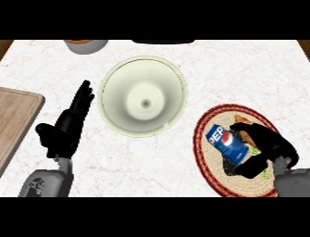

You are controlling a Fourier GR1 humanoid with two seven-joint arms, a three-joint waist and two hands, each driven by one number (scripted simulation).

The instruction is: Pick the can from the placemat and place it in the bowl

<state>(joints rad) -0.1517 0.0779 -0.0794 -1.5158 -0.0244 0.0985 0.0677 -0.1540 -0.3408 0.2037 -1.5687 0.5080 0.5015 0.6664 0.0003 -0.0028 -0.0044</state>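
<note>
A blue Pepsi can [226, 143] lies tilted on the round woven placemat [212, 120] with a red rim at the lower right. My right hand [270, 148] is over the placemat, its fingers and thumb curled round the can's right side and lower end. The pale green bowl [144, 96] sits in the middle of the counter, left of the placemat, with nothing in it. At the bowl's left my left hand [68, 125] rests open, fingers pointing up, touching nothing.
A wooden cutting board [3, 125] lies at the left edge. At the back edge stand a grey bowl with an orange inside [85, 45] and a dark object [163, 41]. The counter top is white marble.
</note>
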